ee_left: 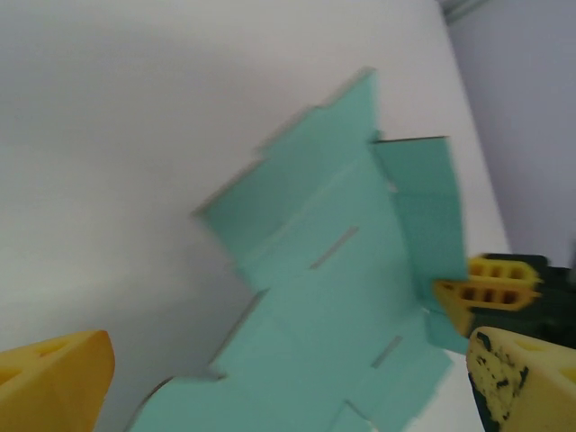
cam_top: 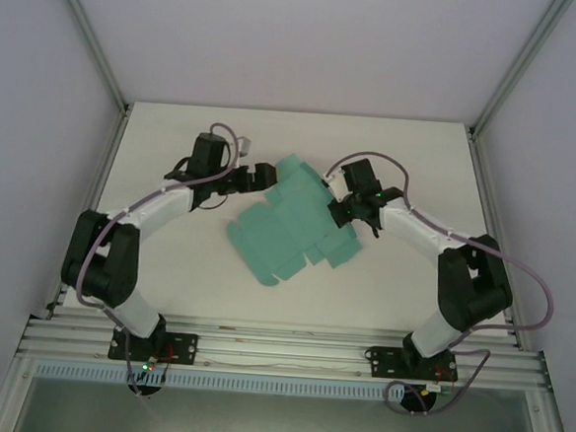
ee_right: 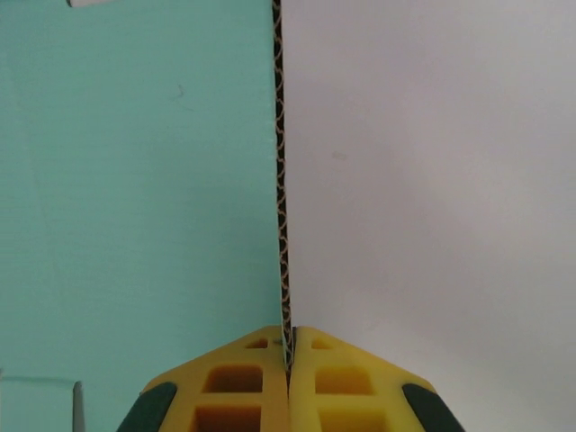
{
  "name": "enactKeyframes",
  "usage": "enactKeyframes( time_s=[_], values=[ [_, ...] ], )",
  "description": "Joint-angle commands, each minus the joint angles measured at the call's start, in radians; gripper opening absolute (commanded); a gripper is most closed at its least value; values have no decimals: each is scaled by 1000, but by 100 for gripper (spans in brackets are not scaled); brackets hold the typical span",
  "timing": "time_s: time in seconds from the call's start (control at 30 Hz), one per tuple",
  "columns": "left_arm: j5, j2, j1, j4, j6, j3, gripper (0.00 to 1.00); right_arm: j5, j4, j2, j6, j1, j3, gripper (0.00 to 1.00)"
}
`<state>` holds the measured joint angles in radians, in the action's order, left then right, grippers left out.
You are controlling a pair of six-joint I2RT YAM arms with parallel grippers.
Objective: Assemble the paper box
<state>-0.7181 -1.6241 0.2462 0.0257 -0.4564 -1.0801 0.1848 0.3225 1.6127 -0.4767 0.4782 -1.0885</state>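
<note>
Right gripper (ee_right: 290, 353) pinches a flap of the paper box (cam_top: 287, 226) upright mid-frame; left gripper (cam_top: 262, 175), jaws wide, should fold the next panel

Left gripper (cam_top: 260, 175) spread wide, right gripper (ee_right: 289, 356) pinched closed, both arms angled inward.

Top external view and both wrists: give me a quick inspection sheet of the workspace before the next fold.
Surface: white table, no marks seen.
Job's things: paper box, teal, mostly flat and unfolded, mid-table between the arms.
Clutter: nothing seen.
Grippers: left gripper open at the card's far-left edge, holding nothing; right gripper fingers shut on a panel's edge.
Cables: lilac cables loop over each arm, off the card.
Surroundings: aluminium frame, pale walls, mounting rail at the near edge.
</note>
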Motion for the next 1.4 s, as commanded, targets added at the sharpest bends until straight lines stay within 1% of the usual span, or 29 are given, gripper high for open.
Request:
enactKeyframes(
  time_s=[0.0, 0.1, 0.23, 0.3, 0.37, 0.43, 0.57, 0.67, 0.77, 0.93, 1.03, 1.13, 1.27, 1.37],
  values=[
    [-129, -62, 11, -101, -65, -92, 100, -142, -179, 1, -147, 33, 39, 0],
    [-118, -127, 10, -68, -72, -173, 100, -195, -273, 0, -260, 75, 87, 0],
    [-32, -165, 13, 51, -29, -270, 100, -354, -334, 37, -389, 129, 91, 0],
    [-3, -172, 15, 86, -11, -294, 100, -440, -395, 62, -467, 148, 102, 0],
    [8, -178, 19, 101, -5, -309, 100, -489, -481, 83, -537, 161, 123, 0],
    [0, -192, 27, 111, -2, -324, 98, -487, -514, 91, -567, 162, 128, 0],
    [-27, -227, 50, 128, -1, -356, 81, -440, -483, 89, -567, 162, 106, 0],
    [-27, -267, 62, 155, -3, -392, 75, -423, -487, 76, -559, 163, 108, 0],
    [-59, -311, 73, 186, -8, -433, 63, -415, -476, 73, -545, 163, 109, 0],
    [-48, -326, 105, 256, -7, -447, 61, -423, -503, 71, -508, 162, 119, 0],
    [-43, -313, 114, 253, -22, -417, 58, -418, -515, 64, -485, 164, 128, 0],
    [-61, -307, 122, 186, -62, -385, 58, -394, -533, 59, -476, 163, 136, 0],
    [-128, -340, 132, 60, -165, -380, 53, -372, -542, 61, -487, 166, 132, 0],
    [-151, -369, 141, -10, -237, -386, 50, -372, -567, 61, -492, 166, 130, 0]
  ],
)
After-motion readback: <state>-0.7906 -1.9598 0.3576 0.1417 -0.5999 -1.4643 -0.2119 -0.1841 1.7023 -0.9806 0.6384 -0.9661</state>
